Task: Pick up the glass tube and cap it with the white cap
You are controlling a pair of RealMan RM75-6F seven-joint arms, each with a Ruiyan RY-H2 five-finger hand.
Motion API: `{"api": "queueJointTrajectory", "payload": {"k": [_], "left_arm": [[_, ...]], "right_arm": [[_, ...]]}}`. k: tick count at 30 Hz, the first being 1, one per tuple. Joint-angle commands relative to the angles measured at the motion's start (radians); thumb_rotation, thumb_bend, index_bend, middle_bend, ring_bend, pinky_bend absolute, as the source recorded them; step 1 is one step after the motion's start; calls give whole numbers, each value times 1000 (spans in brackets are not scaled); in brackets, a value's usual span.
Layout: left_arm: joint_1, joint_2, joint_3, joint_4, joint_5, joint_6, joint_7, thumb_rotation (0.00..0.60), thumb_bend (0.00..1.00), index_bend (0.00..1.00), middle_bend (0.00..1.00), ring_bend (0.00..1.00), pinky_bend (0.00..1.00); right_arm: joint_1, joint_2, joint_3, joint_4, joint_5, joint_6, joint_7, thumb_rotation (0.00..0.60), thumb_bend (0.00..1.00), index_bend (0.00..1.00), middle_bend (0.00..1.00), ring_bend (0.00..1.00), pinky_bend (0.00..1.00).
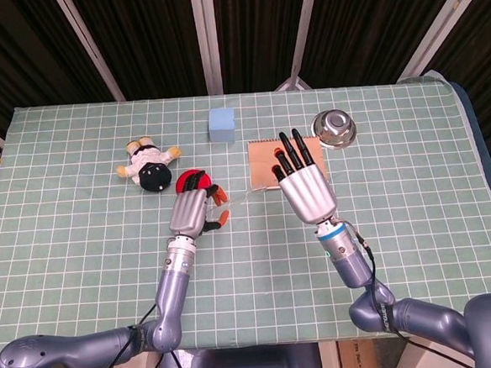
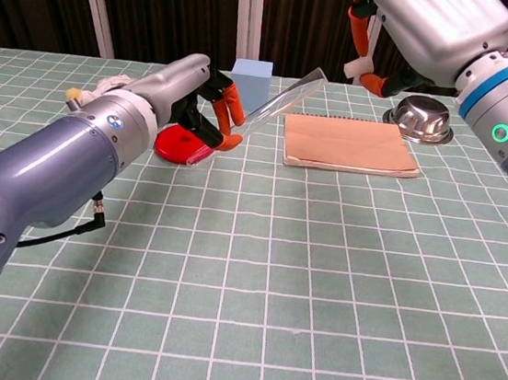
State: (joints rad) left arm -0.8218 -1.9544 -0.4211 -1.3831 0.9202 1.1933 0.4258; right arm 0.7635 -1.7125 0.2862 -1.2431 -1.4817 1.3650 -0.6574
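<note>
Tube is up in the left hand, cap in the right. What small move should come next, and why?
Probably bring the right hand a little toward the left and down, to line the white cap up with the open end of the glass tube. The left hand holds the tube tilted, its mouth pointing up toward the cap, and in the chest view a gap separates the two.

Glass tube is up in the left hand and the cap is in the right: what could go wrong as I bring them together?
1. The glass tube is tilted and held only near its lower end by the left hand, so pushing on its open end may lever it loose.
2. The white cap sits in a light pinch in the right hand, apart from the tube mouth; a skewed approach could knock it onto the notebook.
</note>
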Motion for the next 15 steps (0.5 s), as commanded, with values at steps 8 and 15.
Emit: {"api": "queueJointTrajectory", "payload": {"k": [8,15], "left_arm": [[-4,-13,0,11,-6,5,3,600,534,553,582,81,0],[-10,-20,-2,13,-8,9,11,600,533,553,582,95,0]], "right_arm": [[1,-3,-2,11,4,-2,8,600,373,643,316,73,0],[-2,-9,-10,16,3,-1,19,600,373,643,316,73,0]]}}
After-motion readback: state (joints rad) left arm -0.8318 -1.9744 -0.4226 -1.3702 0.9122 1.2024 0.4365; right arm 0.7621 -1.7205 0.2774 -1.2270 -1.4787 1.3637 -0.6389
